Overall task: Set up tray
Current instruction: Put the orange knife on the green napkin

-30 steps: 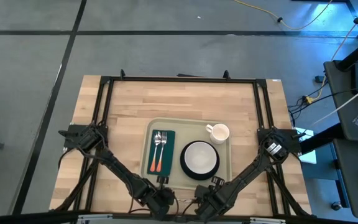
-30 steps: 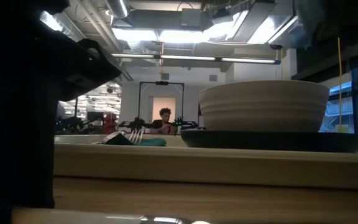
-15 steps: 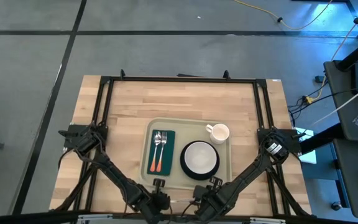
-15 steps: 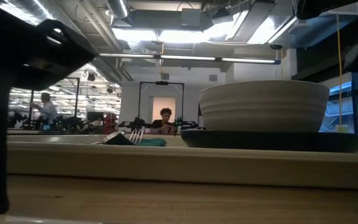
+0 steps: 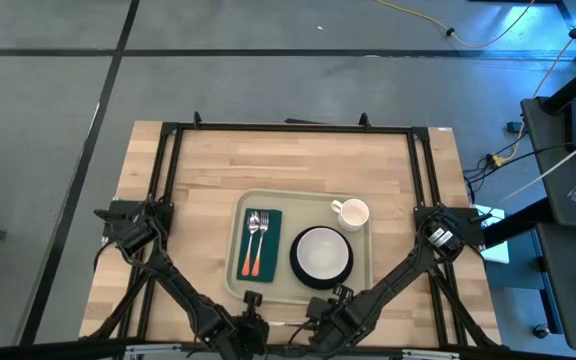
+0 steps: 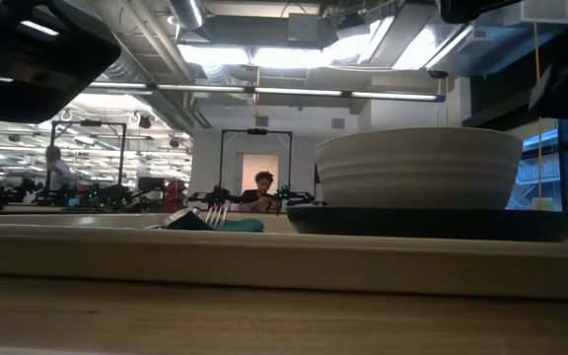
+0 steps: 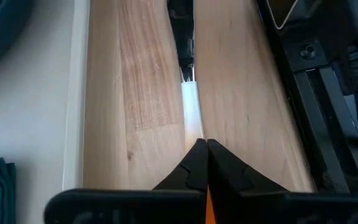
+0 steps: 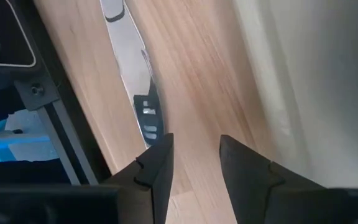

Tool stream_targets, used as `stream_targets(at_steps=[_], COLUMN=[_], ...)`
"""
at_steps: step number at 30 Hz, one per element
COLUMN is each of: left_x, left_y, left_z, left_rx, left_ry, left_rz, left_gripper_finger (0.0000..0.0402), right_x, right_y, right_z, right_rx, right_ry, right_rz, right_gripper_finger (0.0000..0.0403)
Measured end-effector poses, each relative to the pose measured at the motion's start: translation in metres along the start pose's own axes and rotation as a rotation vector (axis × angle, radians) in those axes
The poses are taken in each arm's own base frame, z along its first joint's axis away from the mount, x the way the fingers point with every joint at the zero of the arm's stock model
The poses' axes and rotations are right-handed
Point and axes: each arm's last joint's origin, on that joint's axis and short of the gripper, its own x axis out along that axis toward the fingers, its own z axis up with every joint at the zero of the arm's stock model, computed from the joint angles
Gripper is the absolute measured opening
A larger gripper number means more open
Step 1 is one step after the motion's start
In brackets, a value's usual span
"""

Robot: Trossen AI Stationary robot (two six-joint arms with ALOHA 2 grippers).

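**Tray laid; both arms at near edge**

I see the tray (image 5: 303, 205) lying flat mid-table, carrying a napkin (image 5: 257, 244) with cutlery, a bowl (image 5: 321, 253) on a dark plate, and a mug (image 5: 350, 213). My left gripper (image 7: 202, 147) hangs over a knife's handle beside the tray's rim, fingers pressed together, empty. My right gripper (image 8: 194, 146) stands partly parted over the wood, holding nothing, beside the knife (image 8: 133, 68).

One large cream rectangular plastic tray (image 5: 303, 290) sits on one pale wooden table (image 5: 208, 170). It carries one dark green folded napkin (image 5: 271, 255), two metal utensils, a fork (image 5: 262, 225) among them, one white ceramic mug (image 5: 352, 213), one white ribbed bowl (image 5: 320, 252) and one dark round plate (image 5: 298, 268). One silver knife (image 8: 129, 62) lies off the tray.
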Motion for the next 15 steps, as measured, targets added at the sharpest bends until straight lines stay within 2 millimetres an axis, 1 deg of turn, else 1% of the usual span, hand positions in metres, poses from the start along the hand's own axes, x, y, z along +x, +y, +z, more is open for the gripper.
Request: stream_targets(at_steps=[2,4,10,12,15], left_x=[0.000,0.000,0.000,0.000,-0.001], left_y=[0.000,0.000,0.000,-0.003,-0.010], left_z=[0.000,0.000,0.001,0.000,-0.005], left_rx=[-0.026,-0.039,-0.048,-0.042,0.018], left_ry=[0.004,0.005,0.000,-0.037,-0.111], left_rz=[-0.002,-0.004,-0.015,0.012,0.095], left_gripper_finger=[0.0001,0.0009,0.0053,0.0067,0.0079], right_x=[0.000,0.000,0.000,0.000,0.001], right_y=[0.000,-0.001,-0.001,-0.001,-0.001], right_z=[0.001,0.002,0.003,0.003,0.003], right_rx=[0.003,0.006,0.008,0.008,0.009], right_ry=[0.012,0.014,0.012,0.011,0.008], right_rz=[0.006,0.007,0.011,0.012,0.018], right_gripper_finger=[0.0133,0.0133,0.0133,0.0133,0.0133])
